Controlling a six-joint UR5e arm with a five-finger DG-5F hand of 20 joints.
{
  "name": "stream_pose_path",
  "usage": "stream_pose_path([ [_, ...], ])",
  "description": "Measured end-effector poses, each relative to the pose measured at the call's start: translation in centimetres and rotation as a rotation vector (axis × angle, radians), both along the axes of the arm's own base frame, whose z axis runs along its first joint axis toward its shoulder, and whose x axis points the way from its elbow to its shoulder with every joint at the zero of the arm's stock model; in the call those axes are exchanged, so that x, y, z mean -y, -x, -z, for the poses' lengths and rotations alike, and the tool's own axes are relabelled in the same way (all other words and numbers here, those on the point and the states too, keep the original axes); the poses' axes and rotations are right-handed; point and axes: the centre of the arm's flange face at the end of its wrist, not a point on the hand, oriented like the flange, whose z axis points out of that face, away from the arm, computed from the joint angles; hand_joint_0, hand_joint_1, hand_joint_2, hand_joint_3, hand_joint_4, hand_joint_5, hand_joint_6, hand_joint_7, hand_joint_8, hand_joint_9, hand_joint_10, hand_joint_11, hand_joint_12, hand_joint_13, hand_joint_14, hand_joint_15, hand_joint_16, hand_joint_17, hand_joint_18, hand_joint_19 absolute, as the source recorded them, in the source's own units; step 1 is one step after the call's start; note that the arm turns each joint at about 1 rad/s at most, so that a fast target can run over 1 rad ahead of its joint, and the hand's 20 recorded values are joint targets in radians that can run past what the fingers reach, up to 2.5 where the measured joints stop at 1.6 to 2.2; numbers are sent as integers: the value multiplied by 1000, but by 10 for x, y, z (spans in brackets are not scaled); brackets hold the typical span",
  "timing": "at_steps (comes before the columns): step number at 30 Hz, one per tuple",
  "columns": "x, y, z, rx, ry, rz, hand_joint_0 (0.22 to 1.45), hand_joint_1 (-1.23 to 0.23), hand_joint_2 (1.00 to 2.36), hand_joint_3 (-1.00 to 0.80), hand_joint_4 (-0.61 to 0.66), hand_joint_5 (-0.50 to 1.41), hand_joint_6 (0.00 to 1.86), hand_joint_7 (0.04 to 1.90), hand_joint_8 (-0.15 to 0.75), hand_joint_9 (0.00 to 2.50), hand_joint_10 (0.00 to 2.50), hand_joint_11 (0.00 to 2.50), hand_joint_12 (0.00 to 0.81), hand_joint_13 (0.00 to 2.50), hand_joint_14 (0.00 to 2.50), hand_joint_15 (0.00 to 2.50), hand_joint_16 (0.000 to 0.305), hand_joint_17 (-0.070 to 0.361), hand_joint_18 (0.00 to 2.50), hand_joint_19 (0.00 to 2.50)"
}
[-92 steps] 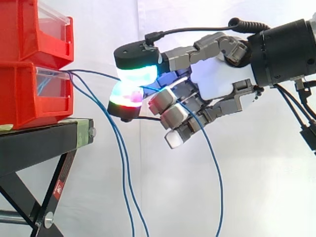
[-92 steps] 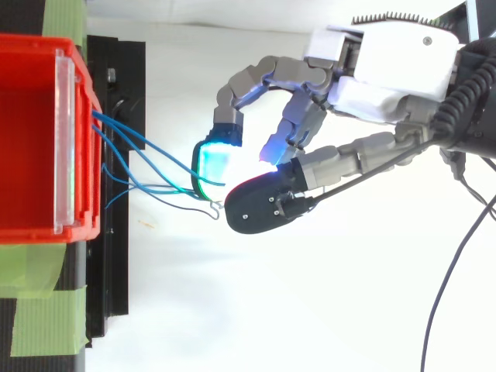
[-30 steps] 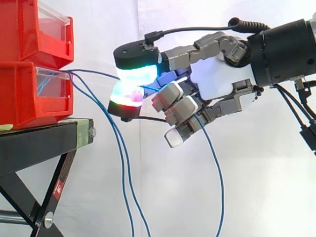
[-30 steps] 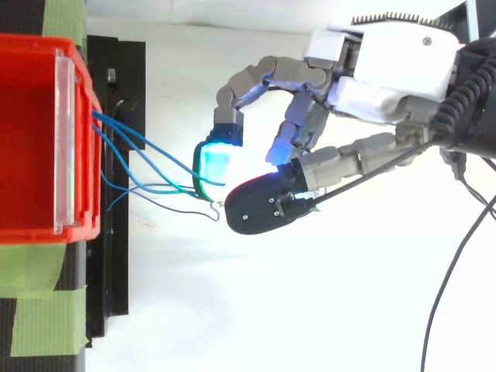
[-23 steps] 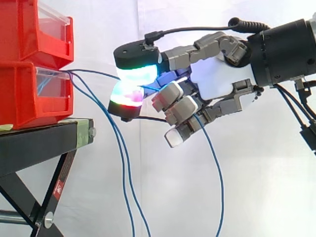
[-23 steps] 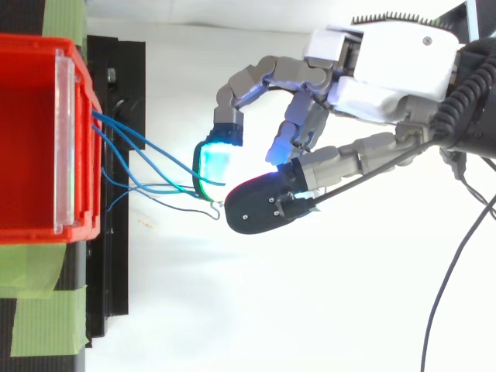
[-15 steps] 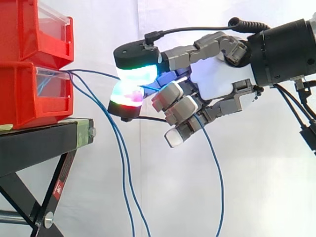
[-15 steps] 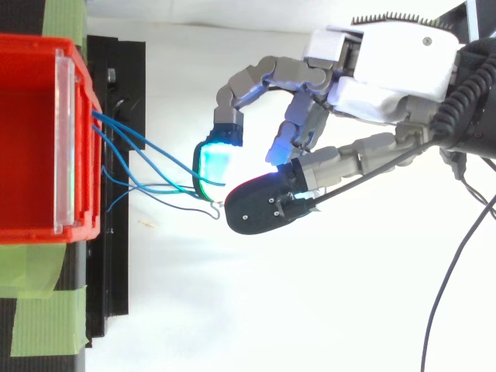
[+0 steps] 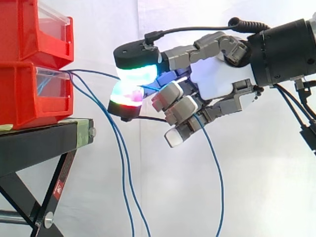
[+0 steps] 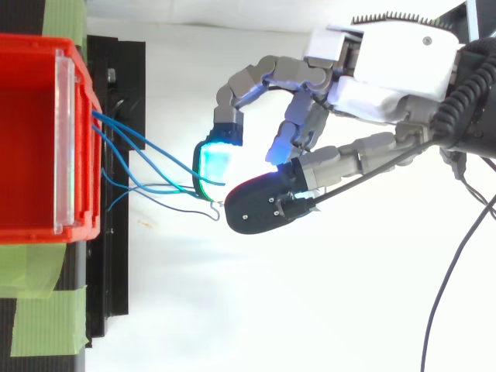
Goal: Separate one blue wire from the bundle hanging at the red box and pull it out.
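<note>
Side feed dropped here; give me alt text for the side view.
The hand pinches one blue wire between glowing pads, right of the lower red bin it runs from. Other blue wires hang down past the black stand.

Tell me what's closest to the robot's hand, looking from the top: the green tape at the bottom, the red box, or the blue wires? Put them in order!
1. blue wires: just left of the hand, which pinches one of them between its fingertips.
2. red box: at the left edge, where the wires start.
3. green tape: bottom left corner, farthest away.
</note>
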Motion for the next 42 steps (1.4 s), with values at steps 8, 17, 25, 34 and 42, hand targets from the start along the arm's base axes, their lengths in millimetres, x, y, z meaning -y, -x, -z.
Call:
stream_pose_path([
  [8,0,0,0,0,0,0,641,-758,1002,-4,21,-161,914,1074,420,1423,10,1417,469,1431,18,1277,66,148,1007,598],
  [17,0,0,0,0,0,0,641,-760,1001,-4,22,-161,913,1080,420,1422,9,1423,471,1429,18,1282,66,148,1008,600],
  [25,3,2,1,-16,3,6,641,-760,1001,-3,20,-161,914,1069,420,1422,9,1426,471,1429,18,1276,66,148,1006,600],
  [34,0,12,6,-99,15,-2,642,-760,1001,-4,22,-161,913,1079,420,1416,9,1423,471,1423,20,1266,66,148,1005,608],
  [42,-17,33,14,-280,5,-89,642,-759,1002,-3,20,-161,913,1072,417,1420,10,1426,473,1420,18,1278,65,147,1003,610],
])
